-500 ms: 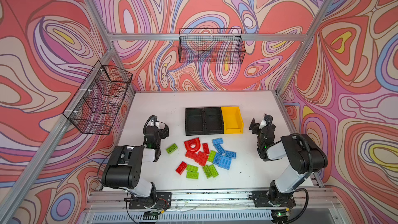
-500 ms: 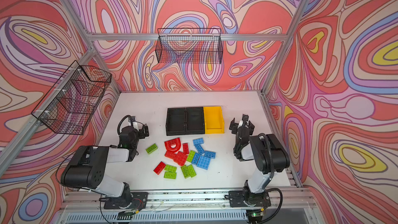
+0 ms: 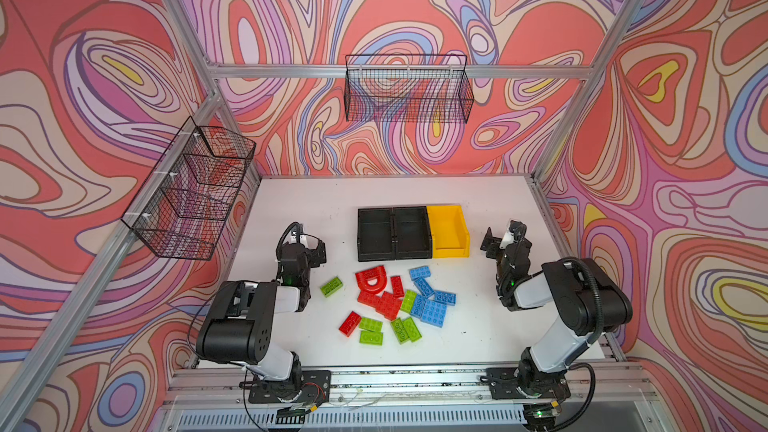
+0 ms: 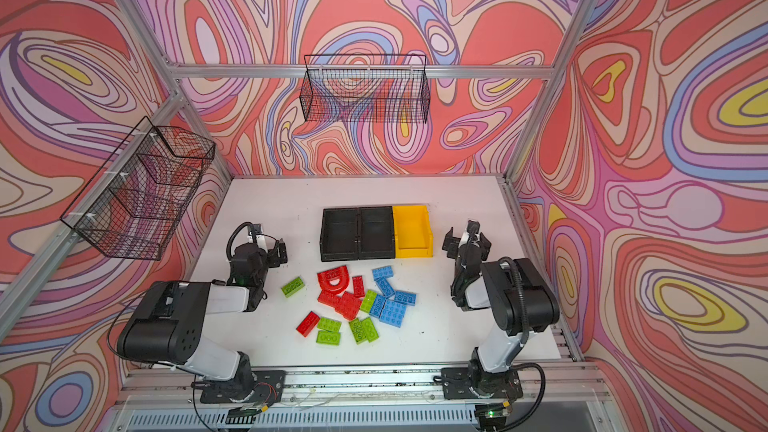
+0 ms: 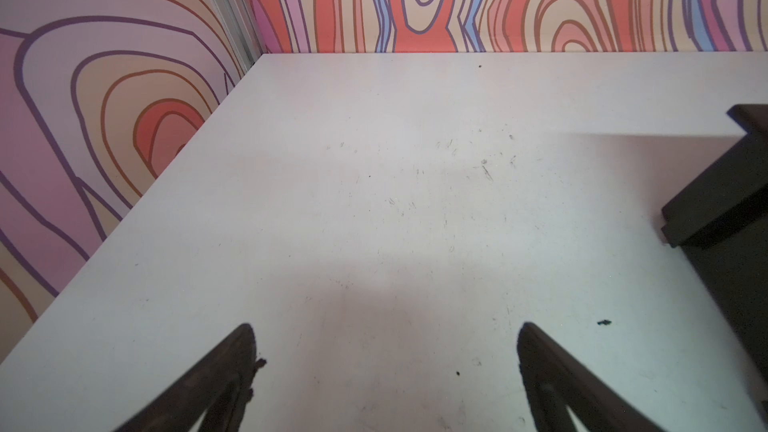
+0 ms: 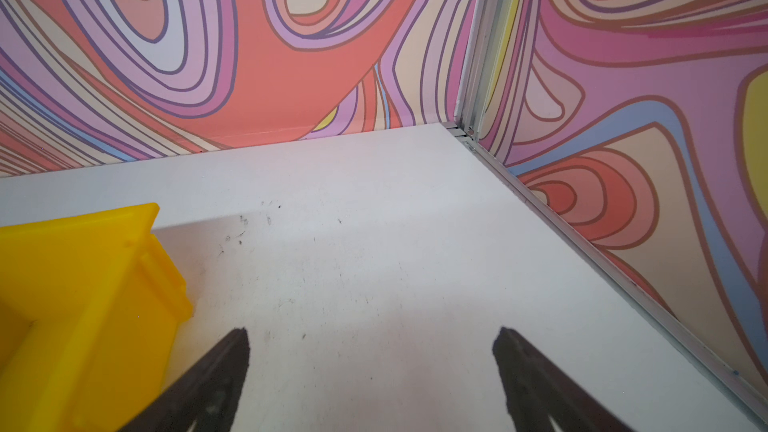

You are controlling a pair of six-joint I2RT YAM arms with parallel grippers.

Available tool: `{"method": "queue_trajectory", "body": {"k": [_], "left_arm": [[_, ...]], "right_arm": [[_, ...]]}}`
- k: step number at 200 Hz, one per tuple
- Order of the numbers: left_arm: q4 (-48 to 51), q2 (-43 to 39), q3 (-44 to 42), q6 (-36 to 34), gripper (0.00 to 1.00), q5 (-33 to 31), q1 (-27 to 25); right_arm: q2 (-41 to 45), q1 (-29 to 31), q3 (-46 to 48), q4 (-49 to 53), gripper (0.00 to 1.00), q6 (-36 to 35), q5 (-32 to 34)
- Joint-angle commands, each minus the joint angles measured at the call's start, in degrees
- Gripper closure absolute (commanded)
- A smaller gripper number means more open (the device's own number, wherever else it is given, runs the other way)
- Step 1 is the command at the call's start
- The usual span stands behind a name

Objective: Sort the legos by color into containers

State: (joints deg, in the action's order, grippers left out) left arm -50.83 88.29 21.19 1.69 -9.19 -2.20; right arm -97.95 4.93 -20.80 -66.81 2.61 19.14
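The legos lie loose on the white table in both top views: a red arch (image 3: 371, 278), red bricks (image 3: 386, 304), blue bricks (image 3: 432, 311), green bricks (image 3: 405, 329) and one green brick apart (image 3: 331, 286). Behind them stand the containers in a row: two black (image 3: 375, 258) (image 3: 412, 256) and one yellow (image 3: 451, 252). My left gripper (image 3: 309, 243) (image 5: 384, 326) hangs open and empty over bare table, left of the black container (image 5: 727, 184). Right of the yellow container (image 6: 83, 284), my right gripper (image 3: 503, 238) (image 6: 372, 330) is open and empty too.
A black wire basket (image 3: 409, 93) hangs on the back wall and a tiered one (image 3: 191, 193) on the left wall, both above the table. Patterned walls and aluminium posts close in the table on three sides.
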Motion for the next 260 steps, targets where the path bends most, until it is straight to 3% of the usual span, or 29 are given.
{"method": "queue_trajectory", "body": {"k": [1,68,82,100,112,129,142,154,177,192,215,237,260], "left_arm": [[-0.9,0.1,0.2,0.2,0.00,0.2,0.4],[-0.8,0.2,0.3,0.2,0.00,0.2,0.4],[-0.8,0.2,0.3,0.2,0.00,0.2,0.4],[-1.1,0.0,0.1,0.0,0.15,0.3,0.4],[3.2,-2.7,1.2,0.2,0.17,-0.6,0.4],[20.2,-10.5,7.1,1.0,0.22,-2.1,0.5],[20.8,-13.6,7.9,3.2,0.24,-5.7,0.4],[25.2,-15.9,12.4,5.6,0.26,-4.8,0.4],[39.8,-15.4,22.1,11.8,0.30,-4.1,-0.3],[48.3,-13.6,28.1,15.2,0.31,1.0,-1.1],[55.4,-10.7,34.1,16.5,0.27,4.8,-5.1],[57.8,-8.7,36.9,16.2,0.06,5.9,-10.0],[57.1,-6.1,37.5,18.4,0.05,9.8,-12.4]], "right_arm": [[-0.2,-0.1,-0.6,-0.1,0.02,-0.1,-0.2],[-0.2,-0.2,-0.7,0.3,0.02,0.3,-0.9],[-0.2,-0.2,-0.7,0.2,0.07,0.3,-0.9],[-0.1,-0.2,-0.7,0.2,0.17,0.3,-0.9],[0.1,-0.2,-0.8,0.1,0.21,0.2,0.6],[3.7,-0.6,-3.5,8.4,0.24,1.3,2.4],[6.9,-0.7,-7.6,18.7,0.26,1.9,2.6],[9.9,-0.6,-10.7,24.4,0.27,2.3,2.5],[11.9,-0.6,-19.1,39.8,0.27,5.6,-4.1],[10.6,-0.6,-24.9,49.3,0.28,8.9,-8.6],[7.7,0.3,-30.6,57.3,0.25,12.4,-15.9],[5.3,2.3,-33.6,59.7,0.22,13.8,-16.9],[1.7,4.4,-37.3,61.9,0.22,15.0,-18.1]]}}
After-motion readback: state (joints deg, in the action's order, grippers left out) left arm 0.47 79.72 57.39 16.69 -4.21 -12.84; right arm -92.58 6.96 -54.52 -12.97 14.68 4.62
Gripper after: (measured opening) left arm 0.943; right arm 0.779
